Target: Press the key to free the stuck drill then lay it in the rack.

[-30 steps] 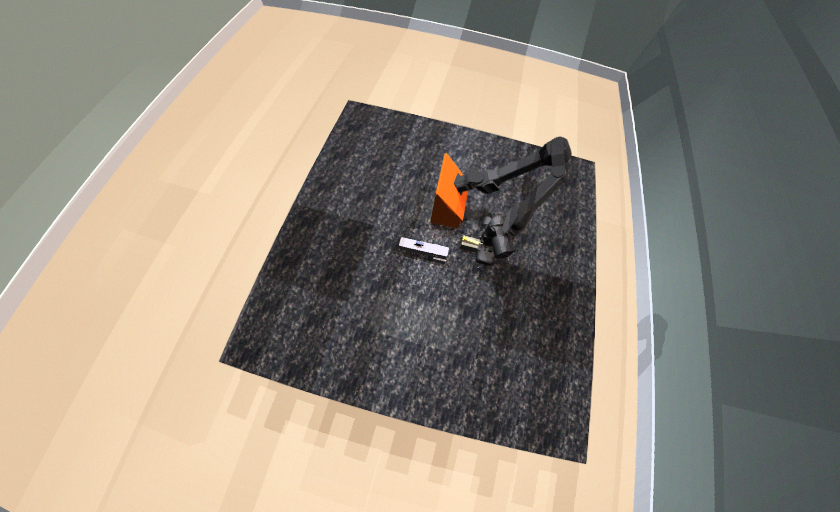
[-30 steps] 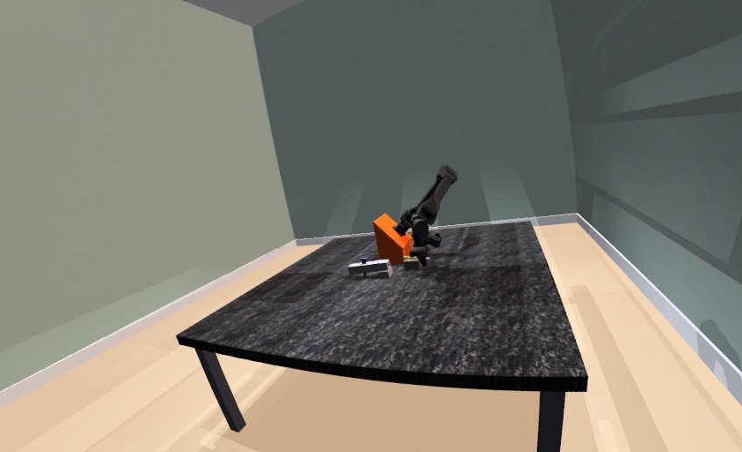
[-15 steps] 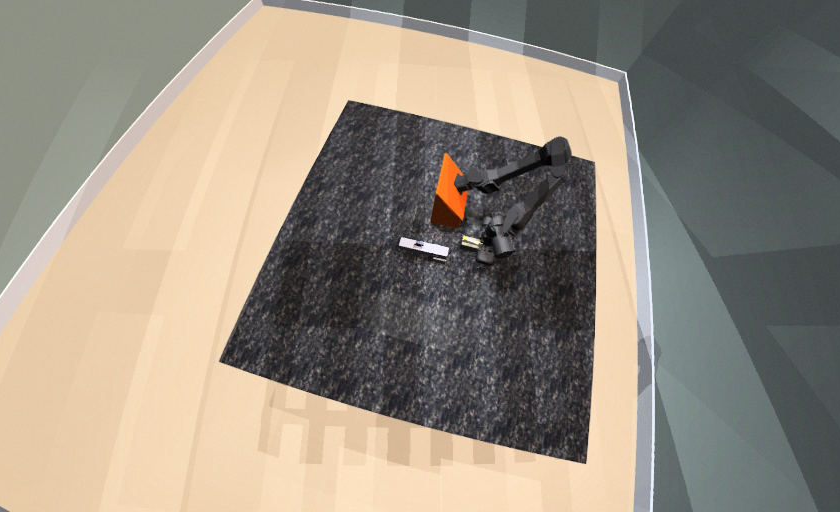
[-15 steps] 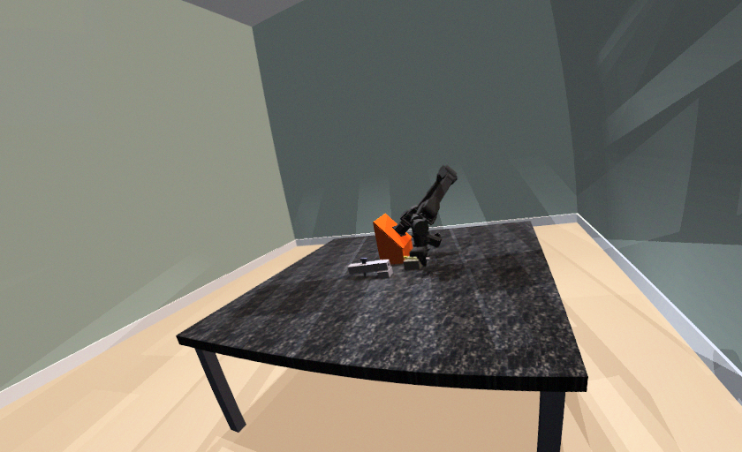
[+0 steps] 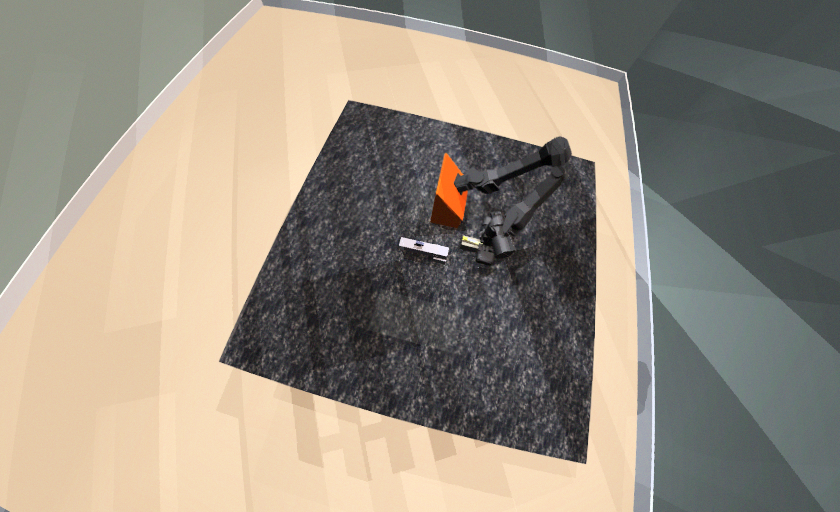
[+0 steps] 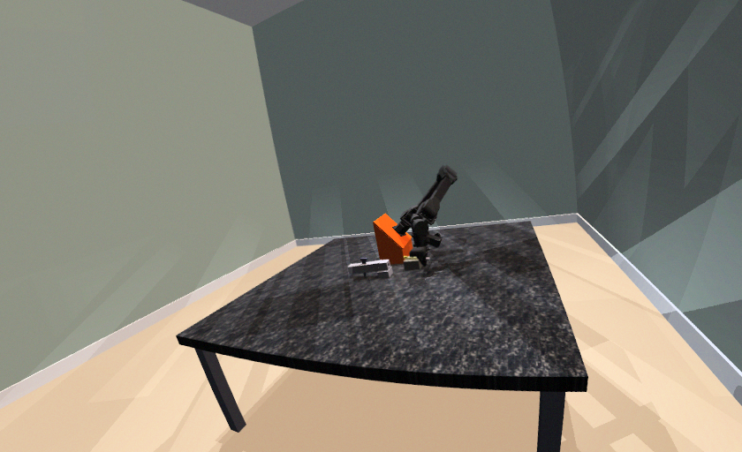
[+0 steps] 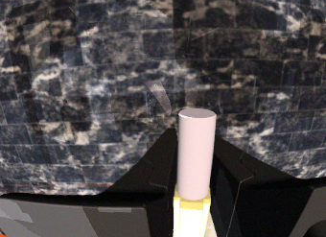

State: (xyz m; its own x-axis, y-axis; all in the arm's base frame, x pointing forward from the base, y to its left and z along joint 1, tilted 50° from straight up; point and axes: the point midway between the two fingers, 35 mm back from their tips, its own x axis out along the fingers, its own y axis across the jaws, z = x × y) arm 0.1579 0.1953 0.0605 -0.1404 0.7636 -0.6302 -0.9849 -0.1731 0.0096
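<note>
The drill (image 7: 195, 168), a pale cylinder at the yellow rack, sits pinched between the dark fingers of the tool (image 5: 477, 245), which is nearly closed around it, low over the table (image 6: 474, 314). Just left of it lies the grey block (image 5: 423, 248) with a small dark key (image 5: 419, 243) on top. The orange mount of the arm stands just beyond, farther back.
</note>
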